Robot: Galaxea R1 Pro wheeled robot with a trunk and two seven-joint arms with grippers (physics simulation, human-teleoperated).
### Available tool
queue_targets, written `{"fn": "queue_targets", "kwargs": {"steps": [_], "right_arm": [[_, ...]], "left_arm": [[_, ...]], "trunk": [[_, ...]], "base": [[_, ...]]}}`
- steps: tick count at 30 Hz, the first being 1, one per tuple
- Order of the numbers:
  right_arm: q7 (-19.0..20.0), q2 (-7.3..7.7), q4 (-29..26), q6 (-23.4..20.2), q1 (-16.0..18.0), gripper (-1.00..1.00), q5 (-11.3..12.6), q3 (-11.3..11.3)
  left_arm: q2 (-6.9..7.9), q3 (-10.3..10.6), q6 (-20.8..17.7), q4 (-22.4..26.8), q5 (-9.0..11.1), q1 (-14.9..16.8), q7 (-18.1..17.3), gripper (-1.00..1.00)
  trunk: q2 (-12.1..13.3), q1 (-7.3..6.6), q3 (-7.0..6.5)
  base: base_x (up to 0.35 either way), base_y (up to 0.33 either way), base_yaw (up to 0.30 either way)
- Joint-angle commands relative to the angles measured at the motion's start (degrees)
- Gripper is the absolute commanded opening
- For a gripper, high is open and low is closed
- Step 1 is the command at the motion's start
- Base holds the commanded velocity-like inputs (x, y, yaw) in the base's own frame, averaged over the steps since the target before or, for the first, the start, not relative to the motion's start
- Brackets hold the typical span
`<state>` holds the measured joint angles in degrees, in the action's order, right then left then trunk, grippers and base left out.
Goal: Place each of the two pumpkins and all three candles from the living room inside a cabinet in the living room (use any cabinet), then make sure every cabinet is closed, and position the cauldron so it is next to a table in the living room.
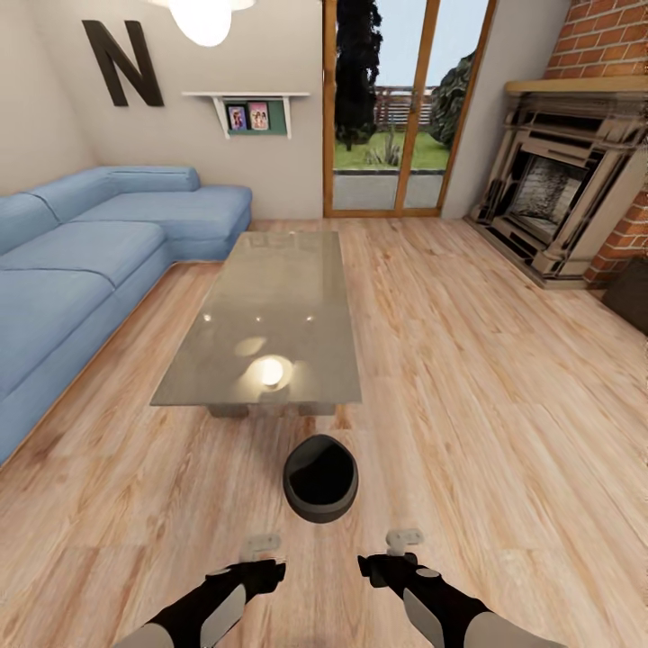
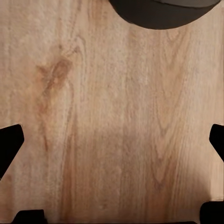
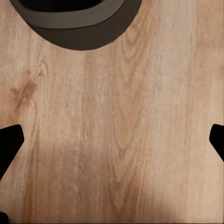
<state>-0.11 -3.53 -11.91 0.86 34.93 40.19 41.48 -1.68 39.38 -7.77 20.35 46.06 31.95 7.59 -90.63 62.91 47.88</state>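
Note:
The matte-black cauldron [image 1: 320, 477] stands upright on the wood floor, a short gap in front of the near end of the grey glossy table [image 1: 270, 279]. My left gripper [image 1: 263, 553] and right gripper [image 1: 400, 549] hang side by side just on my side of the cauldron, both open and empty, pointing down at the floor. In the left wrist view the cauldron's belly [image 2: 163, 11] lies beyond the open left gripper [image 2: 112, 140]. Its rim [image 3: 79, 28] likewise shows beyond the open right gripper [image 3: 112, 140]. Pumpkins and candles are out of view.
A blue corner sofa [image 1: 81, 261] runs along the left. A brick fireplace [image 1: 562, 189] stands at the back right, glass doors [image 1: 396, 108] at the back. A dark-brown block [image 1: 632, 292] is cropped at the right edge; I cannot tell whether it is the cabinet.

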Motion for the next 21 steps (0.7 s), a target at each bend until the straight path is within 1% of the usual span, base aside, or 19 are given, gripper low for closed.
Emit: {"fn": "queue_targets", "kwargs": {"steps": [1, 2, 4, 7, 12, 21], "right_arm": [[0.0, 0.01, 0.0, 0.1, 0.0, 1.00, 0.6, 0.4], [0.0, 0.01, 0.0, 0.1, 0.0, 1.00, 0.6, 0.4], [-0.1, 0.01, 0.0, 0.0, 0.0, 1.00, 0.7, 0.4], [-0.1, 0.01, 0.1, -0.1, 0.0, 1.00, 0.7, 0.4], [-0.1, 0.01, 0.1, -0.2, 0.0, 1.00, 0.7, 0.4], [-0.1, 0.01, 0.1, 0.0, 0.0, 1.00, 0.7, 0.4]], "left_arm": [[0.16, -0.1, -0.1, 0.1, 0.5, 0.0, 0.5, 1.00], [0.22, -0.4, -0.1, 0.1, 0.5, 0.0, 0.5, 1.00], [0.39, -1.9, -0.2, 0.1, 0.5, 0.0, 0.5, 1.00], [0.53, -3.0, -0.3, 0.1, 0.4, 0.0, 0.5, 1.00], [0.54, -3.5, -0.4, 0.0, 0.4, 0.0, 0.5, 1.00], [0.66, -3.6, -0.4, -0.2, 0.4, 0.0, 0.5, 1.00]], "trunk": [[0.4, -0.26, -0.15], [0.8, -0.48, -0.33], [1.6, -0.92, -0.69], [2.8, -1.58, -1.22], [4.8, -2.68, -2.12], [8.4, -4.65, -3.74]], "base": [[-0.195, 0.000, 0.000], [-0.156, 0.000, 0.000], [-0.082, 0.000, 0.000], [-0.035, 0.000, 0.000], [-0.009, 0.000, 0.000], [-0.001, 0.000, 0.000]]}}
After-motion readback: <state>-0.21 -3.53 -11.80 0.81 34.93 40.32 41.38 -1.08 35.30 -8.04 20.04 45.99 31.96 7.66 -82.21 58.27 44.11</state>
